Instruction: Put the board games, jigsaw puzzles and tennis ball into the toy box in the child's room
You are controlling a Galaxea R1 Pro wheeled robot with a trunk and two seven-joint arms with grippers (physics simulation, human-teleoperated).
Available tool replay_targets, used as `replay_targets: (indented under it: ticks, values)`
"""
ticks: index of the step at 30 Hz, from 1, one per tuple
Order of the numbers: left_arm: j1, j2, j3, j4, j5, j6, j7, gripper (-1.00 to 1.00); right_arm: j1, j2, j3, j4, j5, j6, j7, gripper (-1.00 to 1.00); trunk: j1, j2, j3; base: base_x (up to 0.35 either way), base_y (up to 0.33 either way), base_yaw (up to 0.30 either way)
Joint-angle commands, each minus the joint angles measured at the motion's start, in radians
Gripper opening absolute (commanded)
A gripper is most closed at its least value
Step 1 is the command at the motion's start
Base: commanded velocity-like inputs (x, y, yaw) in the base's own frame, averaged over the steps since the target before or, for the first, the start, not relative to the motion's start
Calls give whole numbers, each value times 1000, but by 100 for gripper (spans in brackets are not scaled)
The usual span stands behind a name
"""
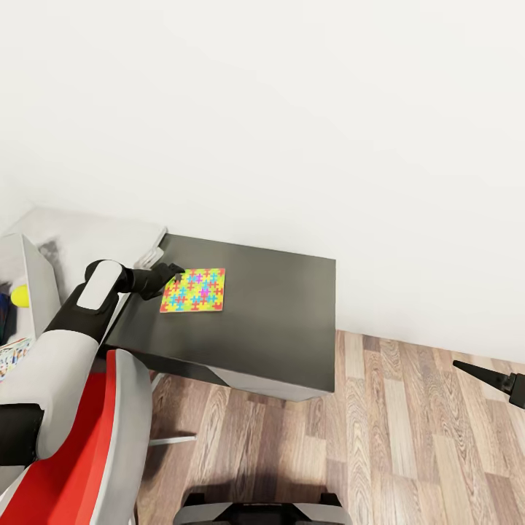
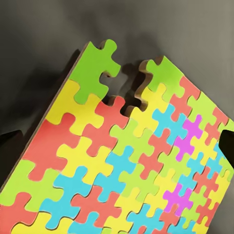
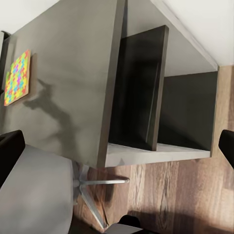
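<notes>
Head view: my left arm reaches forward over the dark grey surface (image 1: 277, 292), and my left hand (image 1: 175, 273) sits at the far-left corner of a jigsaw puzzle (image 1: 194, 290). The puzzle, a thin square of yellow, pink, green and blue interlocking pieces, lies flat on the left part of the dark top, near its junction with the light grey surface (image 1: 95, 233).

Left wrist view: the same jigsaw puzzle (image 2: 131, 161) seen close, with a notch in its far edge where the piece outline is cut. Dark fingertips (image 2: 226, 146) appear at the two side edges of the frame, well apart, so this hand is spread with the puzzle corner between the fingers; whether they touch it I cannot tell.

At the far left of the head view a small yellow-green tennis ball (image 1: 20, 295) shows beside a light grey panel, with the corner of a printed box (image 1: 13, 356) below it.

My right hand (image 1: 487, 378) hangs well to the right over the wood-plank floor (image 1: 408, 437), empty; in the right wrist view its fingertips (image 3: 9, 151) stand wide apart, looking across the dark top, the open cabinet (image 3: 161, 102) beneath it, and the puzzle (image 3: 17, 78) at the far end. A red and grey chair (image 1: 109, 437) stands at lower left.
</notes>
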Motion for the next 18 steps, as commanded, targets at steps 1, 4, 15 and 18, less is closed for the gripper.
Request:
replay_targets:
  ticks: [1, 4, 15, 18]
  values:
    - [0, 1, -4, -1, 10, -1, 10, 100, -1, 0, -1, 0, 4, 3, 5, 100, 0, -1, -1, 0, 0, 0]
    - [0, 1, -4, -1, 10, -1, 10, 100, -1, 0, -1, 0, 4, 3, 5, 100, 0, -1, -1, 0, 0, 0]
    - [0, 1, -4, -1, 10, -1, 10, 100, -1, 0, -1, 0, 4, 3, 4, 100, 0, -1, -2, 0, 0, 0]
    - [-1, 5, -4, -1, 10, -1, 10, 100, -1, 0, -1, 0, 4, 3, 4, 100, 0, -1, -2, 0, 0, 0]
